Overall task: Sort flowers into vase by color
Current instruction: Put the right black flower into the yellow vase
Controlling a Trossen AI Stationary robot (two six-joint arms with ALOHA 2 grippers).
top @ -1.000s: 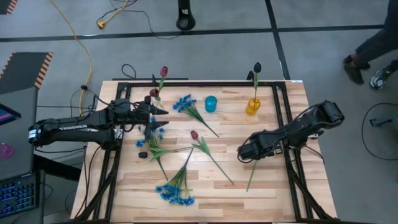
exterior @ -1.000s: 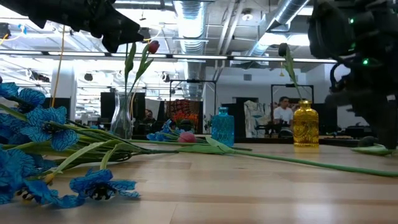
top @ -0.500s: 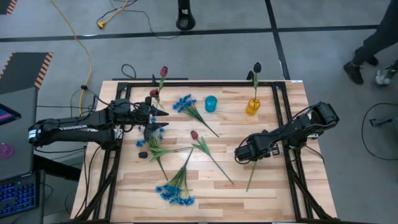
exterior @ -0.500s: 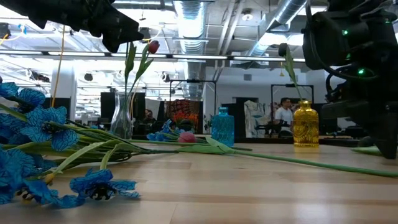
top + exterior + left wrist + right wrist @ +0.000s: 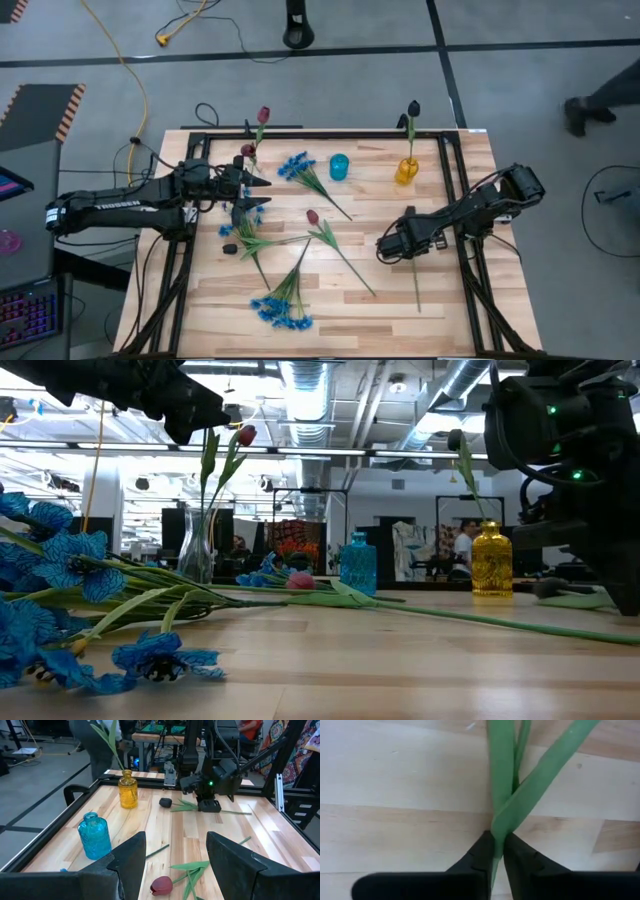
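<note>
My right gripper (image 5: 390,247) sits low on the bench (image 5: 440,300), toward its right side, and in the right wrist view the jaws have pinched together on the green stem (image 5: 496,836) of a near-black tulip (image 5: 165,802), right where its leaves cross. The bud lies on the wood just beside the gripper in the left wrist view, and the stem runs out past the jaws toward the front edge of the bench in the high view.

What worries me is the hold itself — the jaws seem to have as much leaf as stem between them. If the grip is mostly on leaf, I'd expect the flower to slide or swivel once it is lifted, and a long stem hanging at an odd angle will be hard to thread into a narrow neck. The yellow vase (image 5: 405,171) already holds one dark tulip, so it looks like the target; it stands near the back of the bench, and a swinging stem could knock it over or snag the flower already inside.

My left gripper (image 5: 256,182) hovers with jaws apart above the bench near the clear vase (image 5: 197,546) with its red tulips. The blue bunches (image 5: 280,306) and a red tulip (image 5: 312,216) lie loose in the middle — a trailing stem could drag across them.
</note>
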